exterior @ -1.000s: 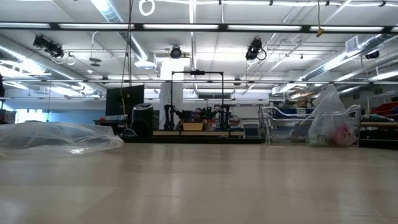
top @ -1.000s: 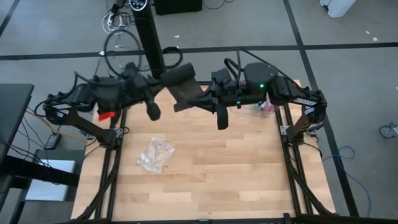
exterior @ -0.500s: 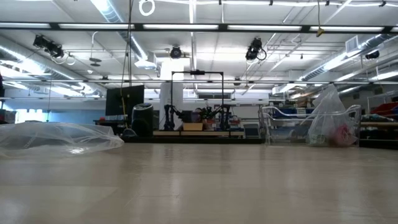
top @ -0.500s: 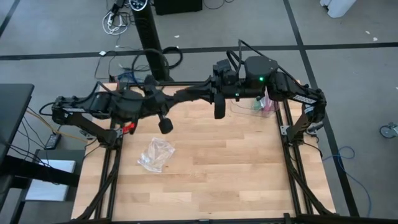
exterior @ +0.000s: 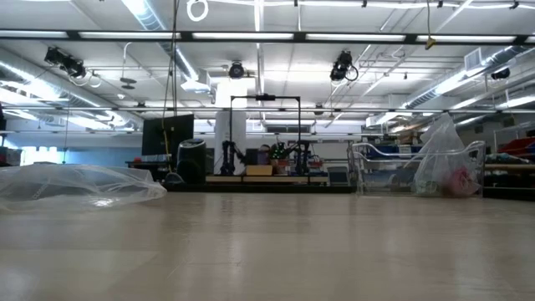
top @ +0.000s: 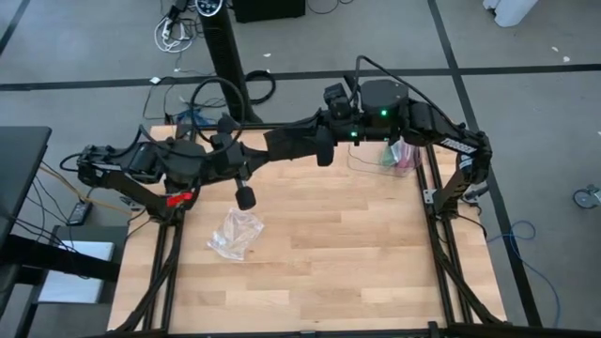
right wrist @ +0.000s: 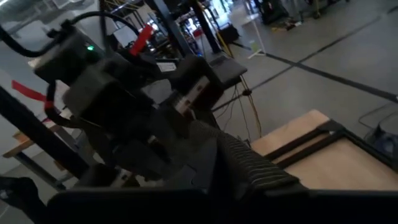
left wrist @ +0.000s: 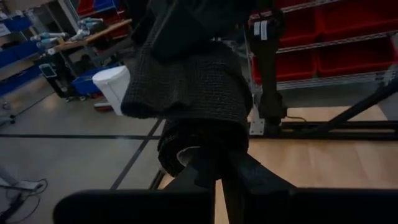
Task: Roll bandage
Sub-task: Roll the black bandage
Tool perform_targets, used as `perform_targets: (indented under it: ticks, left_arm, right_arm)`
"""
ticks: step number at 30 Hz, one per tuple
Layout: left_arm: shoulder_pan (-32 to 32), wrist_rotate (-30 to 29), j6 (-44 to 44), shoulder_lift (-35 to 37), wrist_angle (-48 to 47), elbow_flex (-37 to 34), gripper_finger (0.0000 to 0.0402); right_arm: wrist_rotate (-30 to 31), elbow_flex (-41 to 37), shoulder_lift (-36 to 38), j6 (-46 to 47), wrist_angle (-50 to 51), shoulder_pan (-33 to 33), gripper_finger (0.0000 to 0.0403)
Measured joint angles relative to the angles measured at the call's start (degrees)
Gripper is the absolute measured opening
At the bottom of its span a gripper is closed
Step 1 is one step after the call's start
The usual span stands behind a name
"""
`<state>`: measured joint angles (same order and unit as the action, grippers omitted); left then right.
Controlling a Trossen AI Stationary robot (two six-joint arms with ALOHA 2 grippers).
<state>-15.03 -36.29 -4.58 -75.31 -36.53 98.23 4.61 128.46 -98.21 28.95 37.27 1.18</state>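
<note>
A: Where is the bandage?

B: Up in the air over the far edge of the table, stretched as a dark strip between the two arms. In the left wrist view it bunches into a thick dark wad right in front of the camera.

A: Who has hold of it?

B: The right gripper has its fingers clamped on the right end of the strip; in the right wrist view the ribbed dark fabric runs straight out from that arm's own fingers toward the other arm. The left gripper meets the strip's other end, and in its wrist view the fingers are drawn close together on the lower, rolled-looking part of the cloth.

A: So both are holding?

B: Yes, both are pinched narrow on the fabric, and the two grippers are near each other at the back of the table.

A: Anything else on the table?

B: A crumpled clear plastic bag lies on the wood toward the left, well apart from the strip. In the low view it shows as a flat clear heap at the left. Another clear bag with something pink inside sits by the far right corner.
</note>
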Motion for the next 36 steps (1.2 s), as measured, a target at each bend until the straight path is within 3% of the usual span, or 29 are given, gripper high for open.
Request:
perform_targets:
  ticks: [13, 18, 22, 29, 36]
  left_arm:
    - [-0.65, 3.79, 1.79, -0.74, -0.50, -0.10, 0.0012]
    - [-0.92, 4.24, 2.28, -0.98, -0.46, -0.10, 0.0012]
    - [-0.89, 6.73, 4.81, -0.51, -0.65, 0.74, 0.0012]
    - [-0.61, 17.57, 13.64, 0.23, 0.84, 9.24, 0.0012]
    - [1.97, 20.52, 36.42, 0.46, 7.89, 14.77, 0.0012]
  right_arm:
    - [0.48, 0.00, -0.04, 7.27, -0.39, 0.16, 0.0221]
    - [-0.06, 0.00, -0.04, 8.10, -1.04, 0.16, 0.0271]
    - [-1.96, 0.00, 1.27, 2.91, -1.15, 1.10, 0.0284]
    - [-3.31, 0.13, 8.91, -15.34, 2.15, 4.43, 0.0278]
    - [-4.34, 0.11, 10.84, -12.53, 3.30, 5.02, 0.0271]
